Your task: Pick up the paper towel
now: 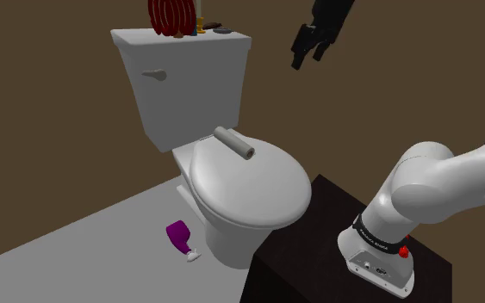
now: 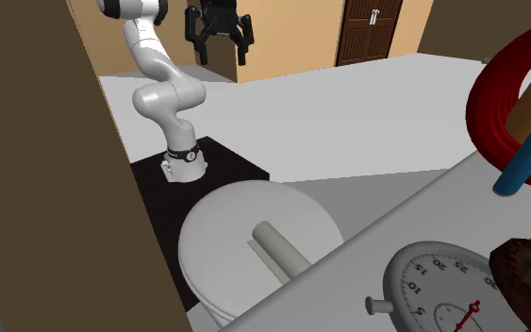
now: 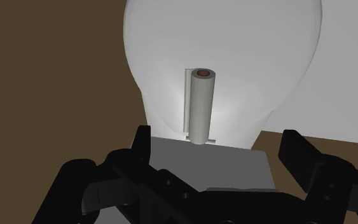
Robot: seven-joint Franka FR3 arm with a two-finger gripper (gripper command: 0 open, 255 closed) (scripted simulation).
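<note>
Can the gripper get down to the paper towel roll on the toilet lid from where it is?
Probably yes. The paper towel roll lies alone on the closed toilet lid with nothing over it; the gripper hangs high above, jaws open.

The shoulder view's top edge cuts off the red coil (image 1: pixel 173 19) on the toilet tank (image 1: pixel 189 86); the items (image 1: pixel 222 30) beside it are too small to name. The arm (image 1: pixel 438 185) runs off the right edge. In the second exterior view the tank hides one end of the paper towel roll (image 2: pixel 274 245)
</note>
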